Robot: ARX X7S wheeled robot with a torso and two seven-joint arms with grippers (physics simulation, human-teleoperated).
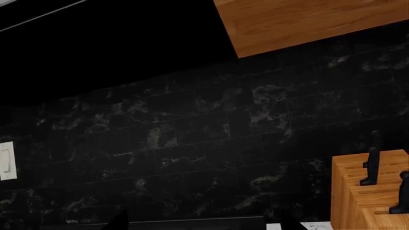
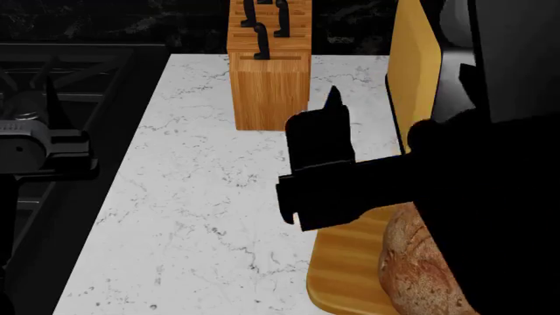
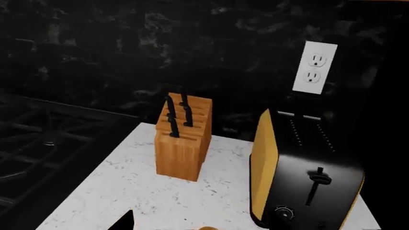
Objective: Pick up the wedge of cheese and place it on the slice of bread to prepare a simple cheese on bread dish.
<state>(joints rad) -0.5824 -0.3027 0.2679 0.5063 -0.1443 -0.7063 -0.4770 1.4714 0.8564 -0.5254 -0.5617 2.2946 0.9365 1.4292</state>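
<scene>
The slice of bread [image 2: 420, 269], a big brown crusty loaf, lies on a wooden cutting board [image 2: 345, 262] at the near right of the head view. The wedge of cheese is not in view. My right gripper [image 2: 329, 108] hangs above the counter just beyond the board, pointing towards the back wall. In the right wrist view this gripper [image 3: 204, 224] shows two dark fingertips [image 3: 124, 221], one on each side, jaws apart, with a small orange-brown patch between them that I cannot identify. My left gripper [image 1: 199, 223] is open and empty, facing the dark tiled wall.
A wooden knife block [image 2: 269, 72] stands at the back of the white marble counter [image 2: 193, 216]. A black-and-yellow toaster [image 3: 300, 177] stands right of it, below a wall outlet [image 3: 317, 67]. A dark stove [image 2: 61, 79] lies left. My left arm [image 2: 39, 151] hovers over it.
</scene>
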